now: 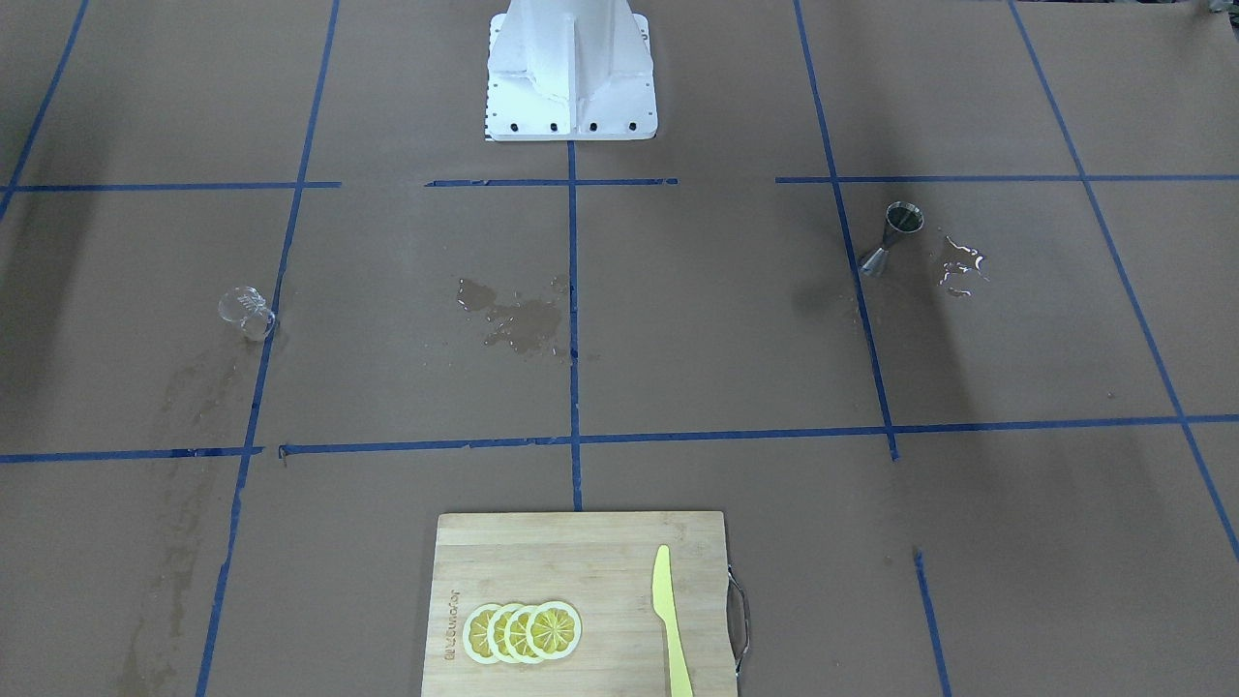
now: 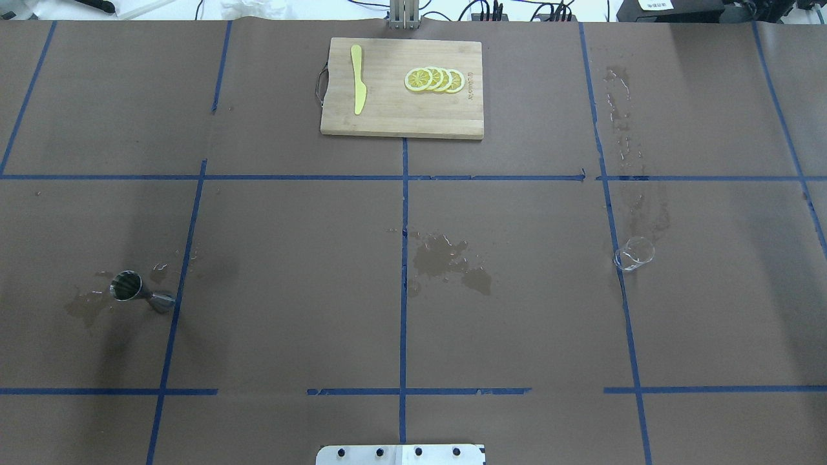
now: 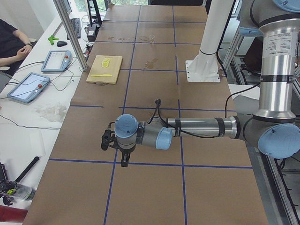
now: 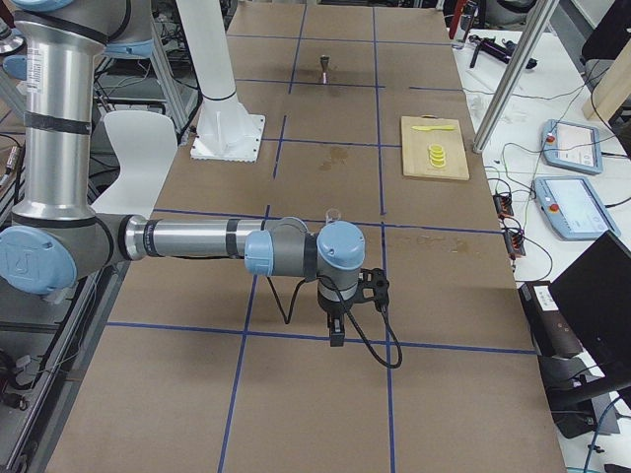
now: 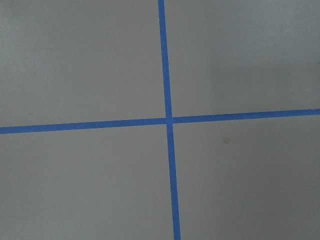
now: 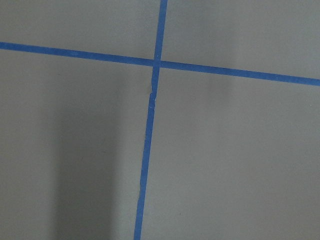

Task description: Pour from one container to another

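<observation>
**Across the counter: cup and jigger far apart, neither held**

At far left of the overhead view, the small, shiny steel hourglass jigger (image 2: 142, 294) stands upright among wet patches (image 2: 84, 311). The left end effector (image 3: 124, 162) hangs elsewhere over bare brown-paper counter (image 2: 291, 290) (whether its fingers are apart, I cannot tell). At far right, the small clear glass cup (image 2: 634, 253) sits by a blue tape line (image 2: 621, 303). The right end effector (image 4: 334, 337) is also away, its spacing unreadable. Judged best: grasp the cup low, lip clear of the fingers, carry it level, then tip slowly over the jigger's narrow mouth.
</observation>
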`<state>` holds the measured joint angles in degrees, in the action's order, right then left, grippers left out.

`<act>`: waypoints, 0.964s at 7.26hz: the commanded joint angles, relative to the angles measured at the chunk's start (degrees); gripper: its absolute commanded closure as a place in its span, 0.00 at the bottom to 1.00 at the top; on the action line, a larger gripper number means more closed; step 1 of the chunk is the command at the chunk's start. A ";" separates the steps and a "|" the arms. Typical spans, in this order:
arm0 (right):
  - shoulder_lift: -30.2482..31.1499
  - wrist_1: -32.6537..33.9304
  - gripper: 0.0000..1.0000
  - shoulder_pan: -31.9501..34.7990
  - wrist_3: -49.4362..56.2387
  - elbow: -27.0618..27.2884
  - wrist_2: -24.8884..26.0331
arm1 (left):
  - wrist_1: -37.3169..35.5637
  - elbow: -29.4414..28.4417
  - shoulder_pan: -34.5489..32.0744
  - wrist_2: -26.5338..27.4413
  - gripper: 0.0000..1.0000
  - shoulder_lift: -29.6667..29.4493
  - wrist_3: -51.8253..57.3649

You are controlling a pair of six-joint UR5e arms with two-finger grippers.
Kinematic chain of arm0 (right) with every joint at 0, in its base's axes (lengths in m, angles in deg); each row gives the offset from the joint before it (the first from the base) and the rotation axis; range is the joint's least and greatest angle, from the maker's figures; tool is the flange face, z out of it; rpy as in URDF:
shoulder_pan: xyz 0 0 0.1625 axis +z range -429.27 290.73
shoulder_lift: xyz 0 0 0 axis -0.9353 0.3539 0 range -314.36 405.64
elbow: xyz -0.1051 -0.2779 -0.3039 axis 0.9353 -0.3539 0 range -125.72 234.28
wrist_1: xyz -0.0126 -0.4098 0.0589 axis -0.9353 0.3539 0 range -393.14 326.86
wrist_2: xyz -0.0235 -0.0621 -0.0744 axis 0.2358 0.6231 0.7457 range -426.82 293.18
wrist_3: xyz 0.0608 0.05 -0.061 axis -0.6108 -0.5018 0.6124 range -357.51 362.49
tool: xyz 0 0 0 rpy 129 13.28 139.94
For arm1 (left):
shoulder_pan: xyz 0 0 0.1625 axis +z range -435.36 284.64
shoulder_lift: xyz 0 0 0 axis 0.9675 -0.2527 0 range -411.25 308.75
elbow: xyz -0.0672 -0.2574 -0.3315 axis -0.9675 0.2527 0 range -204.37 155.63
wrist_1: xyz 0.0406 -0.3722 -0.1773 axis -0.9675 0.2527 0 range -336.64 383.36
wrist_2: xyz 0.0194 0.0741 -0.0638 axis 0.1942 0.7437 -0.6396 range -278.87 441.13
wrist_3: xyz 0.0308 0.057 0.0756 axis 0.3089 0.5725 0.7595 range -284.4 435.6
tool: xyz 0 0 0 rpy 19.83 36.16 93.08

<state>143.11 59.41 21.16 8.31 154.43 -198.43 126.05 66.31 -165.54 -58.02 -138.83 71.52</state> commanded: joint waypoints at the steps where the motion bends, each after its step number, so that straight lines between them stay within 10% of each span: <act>1: 0.00 0.00 0.00 0.00 -0.02 -0.13 0.13 | -0.04 0.55 0.09 0.01 0.00 0.13 -0.14; 7: 0.00 0.00 0.00 0.00 -0.11 -0.22 0.22 | -0.65 2.39 1.15 2.03 0.00 0.48 0.38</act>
<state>143.11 59.40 21.17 8.20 154.24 -198.16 125.52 68.51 -164.65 -56.44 -138.37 71.83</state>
